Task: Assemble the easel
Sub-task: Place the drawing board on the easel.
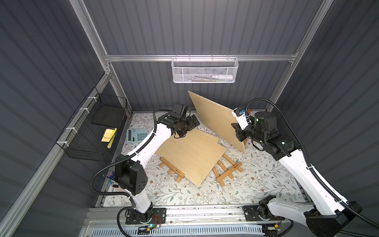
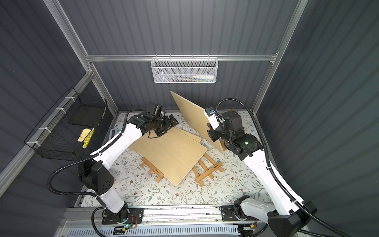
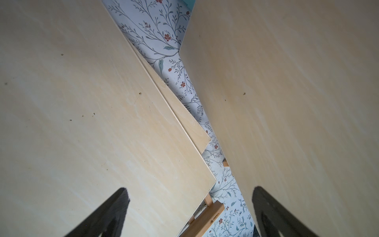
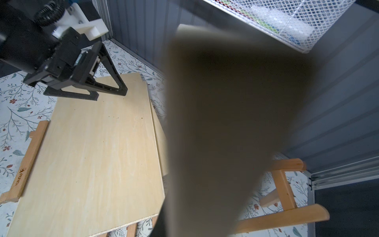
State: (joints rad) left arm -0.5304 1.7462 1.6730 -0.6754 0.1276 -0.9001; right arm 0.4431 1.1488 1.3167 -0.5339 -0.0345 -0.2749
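Note:
My right gripper (image 1: 238, 132) (image 2: 212, 133) is shut on the edge of a plywood board (image 1: 213, 115) (image 2: 192, 112), held raised and steeply tilted; up close that board (image 4: 225, 123) is a brown blur hiding the fingers. Another board (image 1: 192, 156) (image 4: 98, 156) lies flat over a third board (image 1: 207, 135) and over two flat wooden easels (image 1: 174, 169) (image 1: 227, 171). One more easel (image 4: 285, 184) sits behind the raised board. My left gripper (image 1: 190, 127) (image 3: 190, 189) (image 4: 110, 96) hangs open well above the flat board's far corner, holding nothing.
A calculator (image 1: 136, 135) lies at the back left. A black wire basket (image 1: 92, 131) with yellow notes hangs on the left rail, and a white mesh basket (image 1: 205, 69) on the back rail. A pen cup (image 1: 113, 181) stands by the left arm's base.

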